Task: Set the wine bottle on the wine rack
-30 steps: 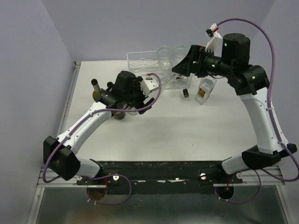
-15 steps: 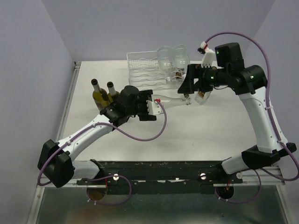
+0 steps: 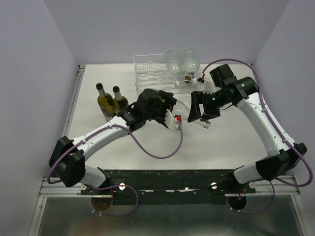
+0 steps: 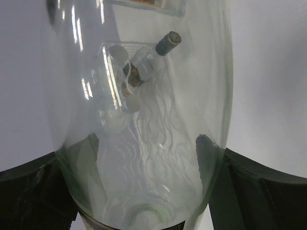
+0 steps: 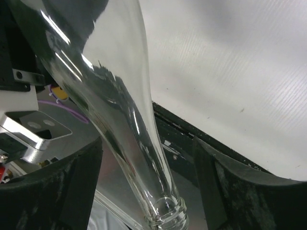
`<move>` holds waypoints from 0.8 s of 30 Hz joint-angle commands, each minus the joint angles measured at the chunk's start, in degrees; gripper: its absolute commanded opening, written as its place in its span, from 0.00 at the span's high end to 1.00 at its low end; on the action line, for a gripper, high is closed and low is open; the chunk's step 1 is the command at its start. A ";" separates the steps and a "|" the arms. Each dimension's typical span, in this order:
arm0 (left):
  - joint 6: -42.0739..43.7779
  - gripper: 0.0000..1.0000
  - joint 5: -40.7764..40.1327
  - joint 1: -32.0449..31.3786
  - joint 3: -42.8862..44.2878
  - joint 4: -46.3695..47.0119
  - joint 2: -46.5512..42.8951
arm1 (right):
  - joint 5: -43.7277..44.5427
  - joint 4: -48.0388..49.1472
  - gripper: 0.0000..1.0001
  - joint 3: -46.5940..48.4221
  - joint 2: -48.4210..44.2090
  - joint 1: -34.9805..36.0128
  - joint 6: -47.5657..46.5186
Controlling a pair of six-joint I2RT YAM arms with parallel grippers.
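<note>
A clear glass wine bottle (image 3: 184,107) is held off the table between my two arms. My left gripper (image 3: 170,112) is shut on its wide body; in the left wrist view the bottle (image 4: 144,120) fills the frame between both black fingers (image 4: 259,191). My right gripper (image 3: 198,112) is open, with the bottle's neck (image 5: 144,163) between its fingers (image 5: 249,191) and a gap on each side. The mouth of the bottle (image 5: 165,218) points toward the bottom of the right wrist view. The white wire wine rack (image 3: 150,71) stands at the back of the table, behind both grippers.
Two clear bottles (image 3: 179,60) lie on the right end of the rack. Two olive-green bottles (image 3: 110,101) stand upright to the left of my left arm. A small corked bottle (image 4: 163,45) shows through the glass near the rack. The table's left edge has a raised rail (image 3: 75,98).
My left gripper has carried the clear bottle a little to the right. My right arm has swung down and nearer, and the bottle's neck now lies between its fingers.
</note>
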 commanded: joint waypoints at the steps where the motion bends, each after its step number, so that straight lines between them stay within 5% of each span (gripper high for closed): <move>1: 4.90 1.00 -1.11 -0.35 5.03 7.84 -0.62 | -0.74 -0.24 0.20 -3.13 -2.64 1.24 0.24; 16: 3.84 1.00 -2.52 -1.14 6.88 5.47 1.14 | 4.97 6.36 0.26 -2.35 2.45 5.19 -0.11; 24: -1.34 1.00 -2.09 -0.97 8.99 2.22 1.84 | 9.63 4.07 0.48 -1.64 3.42 6.51 -0.82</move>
